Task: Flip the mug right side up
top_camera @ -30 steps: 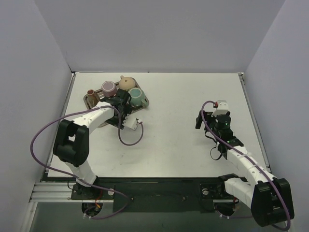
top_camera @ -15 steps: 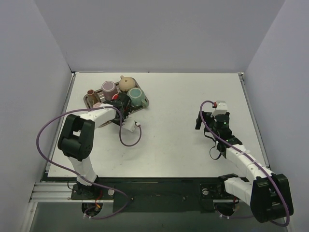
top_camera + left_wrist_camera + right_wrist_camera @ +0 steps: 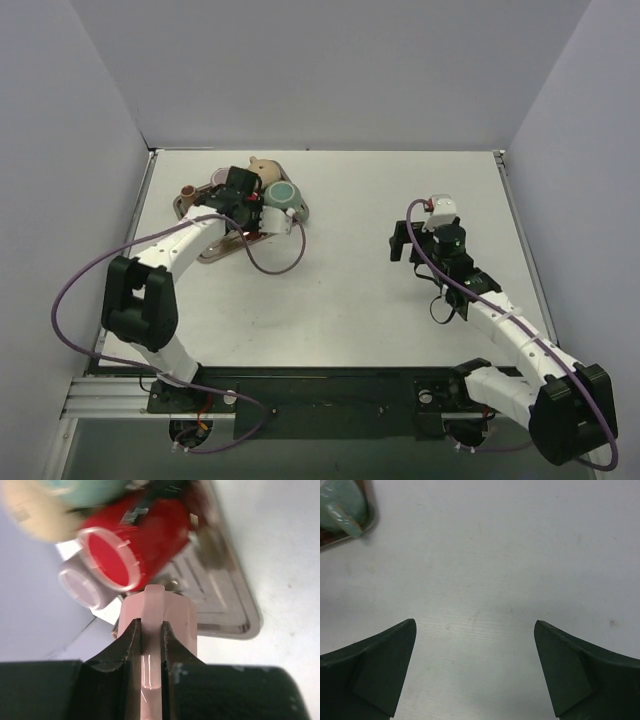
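In the left wrist view my left gripper (image 3: 150,625) is shut on the handle of a pale pink mug (image 3: 181,616), whose body lies just beyond the jaws. Its mouth is hidden, so I cannot tell which way up it is. From above, the left gripper (image 3: 238,190) hovers over the tray (image 3: 300,213) at the back left and covers the pink mug. My right gripper (image 3: 475,625) is open over bare table with nothing between its fingers; the top view shows the right gripper (image 3: 399,240) at mid right.
On the tray (image 3: 225,605) stand a red cup (image 3: 131,550) upside down and a pale lilac cup (image 3: 82,587) behind it. A teal mug (image 3: 283,195), a beige teapot (image 3: 263,168) and a small brown cup (image 3: 188,192) also stand there. Grey walls enclose the table.
My left gripper has closed on the pink mug's handle and swung back over the tray. The right arm has shifted slightly left, still open.
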Robot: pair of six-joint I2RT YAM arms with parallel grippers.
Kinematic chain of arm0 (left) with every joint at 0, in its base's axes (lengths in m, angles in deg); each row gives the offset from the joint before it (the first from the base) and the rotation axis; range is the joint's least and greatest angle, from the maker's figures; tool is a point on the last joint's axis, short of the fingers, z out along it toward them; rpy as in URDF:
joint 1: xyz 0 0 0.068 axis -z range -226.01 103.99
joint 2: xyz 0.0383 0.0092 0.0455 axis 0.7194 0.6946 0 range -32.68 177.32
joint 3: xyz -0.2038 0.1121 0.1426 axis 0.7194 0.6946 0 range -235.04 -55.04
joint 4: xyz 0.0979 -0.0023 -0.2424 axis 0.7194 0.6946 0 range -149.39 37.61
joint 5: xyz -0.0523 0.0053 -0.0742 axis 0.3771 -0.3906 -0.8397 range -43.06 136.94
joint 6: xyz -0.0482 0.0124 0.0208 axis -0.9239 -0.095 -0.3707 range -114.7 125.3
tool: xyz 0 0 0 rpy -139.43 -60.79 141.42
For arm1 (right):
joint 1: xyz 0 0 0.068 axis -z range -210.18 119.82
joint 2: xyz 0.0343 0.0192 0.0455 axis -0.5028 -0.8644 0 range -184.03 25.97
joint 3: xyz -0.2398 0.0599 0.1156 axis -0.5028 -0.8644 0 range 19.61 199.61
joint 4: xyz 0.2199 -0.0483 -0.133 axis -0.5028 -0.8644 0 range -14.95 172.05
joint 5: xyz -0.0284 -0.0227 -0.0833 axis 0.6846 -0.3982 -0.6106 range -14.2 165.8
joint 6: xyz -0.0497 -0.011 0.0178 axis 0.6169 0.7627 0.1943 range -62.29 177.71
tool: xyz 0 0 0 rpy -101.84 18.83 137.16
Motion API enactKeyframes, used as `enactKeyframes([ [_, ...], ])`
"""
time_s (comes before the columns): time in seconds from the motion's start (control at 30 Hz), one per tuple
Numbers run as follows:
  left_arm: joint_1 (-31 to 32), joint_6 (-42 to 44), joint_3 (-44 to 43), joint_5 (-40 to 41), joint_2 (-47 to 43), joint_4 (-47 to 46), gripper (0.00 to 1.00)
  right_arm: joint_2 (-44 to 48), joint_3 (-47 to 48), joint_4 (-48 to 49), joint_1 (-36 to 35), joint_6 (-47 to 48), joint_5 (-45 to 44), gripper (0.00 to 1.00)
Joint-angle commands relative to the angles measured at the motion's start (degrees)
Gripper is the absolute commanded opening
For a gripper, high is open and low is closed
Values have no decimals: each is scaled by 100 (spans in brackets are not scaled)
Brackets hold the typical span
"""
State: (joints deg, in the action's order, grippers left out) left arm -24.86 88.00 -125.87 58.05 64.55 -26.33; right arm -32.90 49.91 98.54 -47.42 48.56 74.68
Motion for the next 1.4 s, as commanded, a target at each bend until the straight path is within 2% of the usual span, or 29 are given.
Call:
enactKeyframes([
  [0.0, -286, -2198, -1362, -1407, -986, -46, 0, 148, 984, -365, -884, -78, 306, 98],
  [0.03, -400, -2483, -1407, -1976, -1126, -71, 0, 52, 1099, -375, -1226, -96, 445, 98],
  [0.17, -594, -4599, -1399, -3061, -1496, -414, 0, -361, 1846, -77, -1940, -236, 1358, 98],
  [0.23, -638, -5199, -1425, -3623, -1654, -406, 0, -651, 2005, 589, -1950, -770, 2053, 98],
  [0.27, -655, -5463, -1434, -4165, -1759, -423, 0, -826, 2162, 897, -1959, -895, 2316, 98],
  [0.33, -831, -6105, -1443, -5183, -1917, -458, 0, -1133, 2513, 865, -1950, -1019, 2581, 98],
  [0.37, -849, -6542, -1417, -5451, -1971, -502, 0, -1205, 2620, 830, -1959, -1071, 2669, 98],
  [0.47, -840, -7126, -1320, -6513, -2181, -685, 0, -1390, 2902, 943, -1977, -1203, 2941, 98],
  [0.7, -823, -8469, -960, -7316, -2261, -1503, 0, -1636, 2850, 1830, -2038, -1914, 3400, 93],
  [0.83, -761, -8989, -863, -7457, -2235, -2188, 0, -2040, 2946, 2480, -2091, -2590, 3925, 86],
  [0.9, -761, -9218, -871, -7483, -2200, -2399, 0, -2303, 3051, 2691, -2152, -2915, 4145, 79],
  [0.97, -744, -9254, -880, -7431, -2138, -2462, 0, -2497, 3078, 3111, -2205, -3214, 4304, 67],
  [1.03, -708, -9219, -828, -7404, -2086, -2497, 0, -2585, 3043, 3604, -2240, -3514, 4375, 39],
  [1.07, -700, -9175, -810, -7404, -2068, -2471, 0, -2603, 3034, 3737, -2214, -3663, 4401, 14],
  [1.1, -708, -9149, -766, -7300, -2024, -2366, 0, -2551, 3025, 3712, -2179, -3664, 4349, 3],
  [1.13, -726, -9001, -775, -7134, -1998, -2261, 0, -2507, 3008, 3599, -2101, -3543, 4271, 0],
  [1.17, -752, -8912, -809, -6697, -1937, -1955, 20, -2350, 2964, 2876, -2039, -3359, 3974, 0],
  [1.2, -787, -8537, -827, -6536, -1892, -1831, 90, -2252, 2990, 2286, -1925, -2643, 3736, 0],
  [1.23, -840, -8298, -871, -6099, -1840, -1507, 91, -2069, 3164, 635, -1924, -2097, 2924, 0],
  [1.27, -840, -7661, -889, -5851, -1822, -1374, 91, -2015, 3444, -86, -1933, -1299, 2420, 0],
  [1.3, -805, -7306, -898, -5118, -1796, -1137, 91, -2006, 3569, -1407, -1985, -891, 1293, 0],
  [1.37, -761, -6690, -819, -4211, -1725, -1091, 91, -2189, 3929, -2715, -1846, -396, 145, 0],
])
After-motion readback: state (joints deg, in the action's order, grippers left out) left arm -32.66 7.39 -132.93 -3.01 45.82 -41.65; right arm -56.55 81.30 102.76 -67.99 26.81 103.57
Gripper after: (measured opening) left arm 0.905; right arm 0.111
